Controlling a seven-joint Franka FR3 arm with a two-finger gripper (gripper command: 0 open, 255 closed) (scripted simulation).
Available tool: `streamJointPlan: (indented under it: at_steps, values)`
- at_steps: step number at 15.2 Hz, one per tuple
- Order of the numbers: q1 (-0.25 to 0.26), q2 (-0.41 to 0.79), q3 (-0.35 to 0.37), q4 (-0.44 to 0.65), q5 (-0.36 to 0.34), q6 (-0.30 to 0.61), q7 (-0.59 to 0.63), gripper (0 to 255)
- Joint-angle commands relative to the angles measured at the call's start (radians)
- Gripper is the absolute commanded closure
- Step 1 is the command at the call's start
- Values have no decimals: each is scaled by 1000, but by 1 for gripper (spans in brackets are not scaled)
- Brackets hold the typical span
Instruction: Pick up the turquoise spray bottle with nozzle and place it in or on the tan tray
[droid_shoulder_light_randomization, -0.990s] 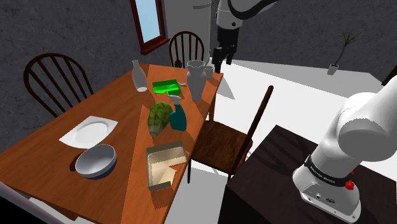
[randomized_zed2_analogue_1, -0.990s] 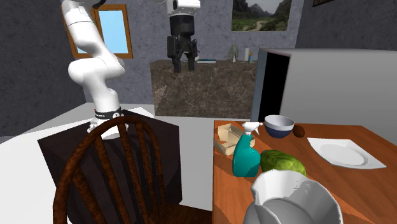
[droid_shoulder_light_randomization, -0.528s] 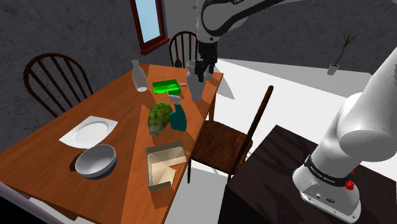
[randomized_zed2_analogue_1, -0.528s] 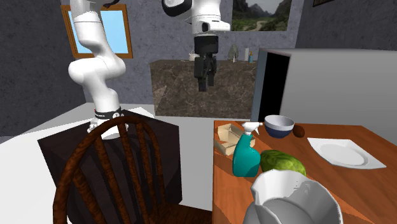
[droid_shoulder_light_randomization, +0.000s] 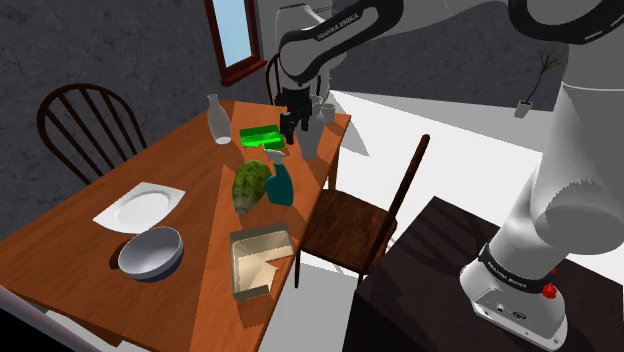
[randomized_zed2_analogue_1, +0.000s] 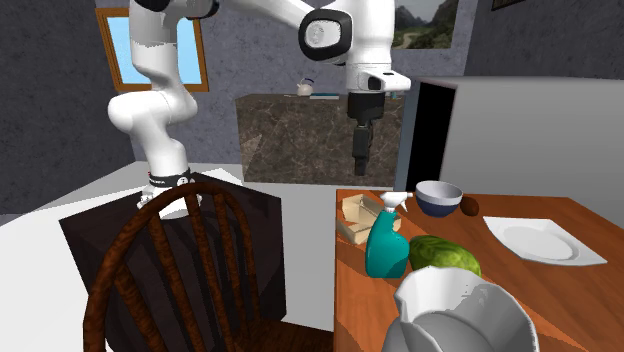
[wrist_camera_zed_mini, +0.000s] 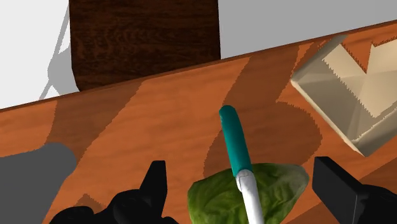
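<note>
Shoulder view: the gripper (droid_shoulder_light_randomization: 290, 126) hangs over the table's far end. The bottle (droid_shoulder_light_randomization: 280, 184) stands upright mid-table, just right of the cabbage (droid_shoulder_light_randomization: 249, 184), and the tray (droid_shoulder_light_randomization: 258, 260) lies nearer.

Second exterior view: the gripper (randomized_zed2_analogue_1: 360, 166) is well above the bottle (randomized_zed2_analogue_1: 385, 245).

Wrist view: the fingers are spread wide and hold nothing. A descending finger could hit the cabbage (wrist_camera_zed_mini: 216, 194) and topple the bottle (wrist_camera_zed_mini: 231, 137).

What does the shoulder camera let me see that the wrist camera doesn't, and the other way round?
Shoulder view, not wrist: the white plate, the bowl, the green box and the robot's white arm. Wrist view, not shoulder: the black jaws up close, standing open and touching nothing. Both: the turquoise spray bottle, the tan tray, the green leafy vegetable and the wooden table.
</note>
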Motion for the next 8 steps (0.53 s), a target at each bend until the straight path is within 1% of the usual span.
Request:
streamJointPlan:
  at_steps: [1, 5, 6, 8]
  values:
    - [7, 74, 8, 67, 1, -1, -10, 0]
    - [20, 235, 22, 228, 0, -18, -31, 0]
    - [22, 254, 23, 249, 0, -22, -33, 0]
    - [22, 265, 23, 238, -1, 0, -33, 0]
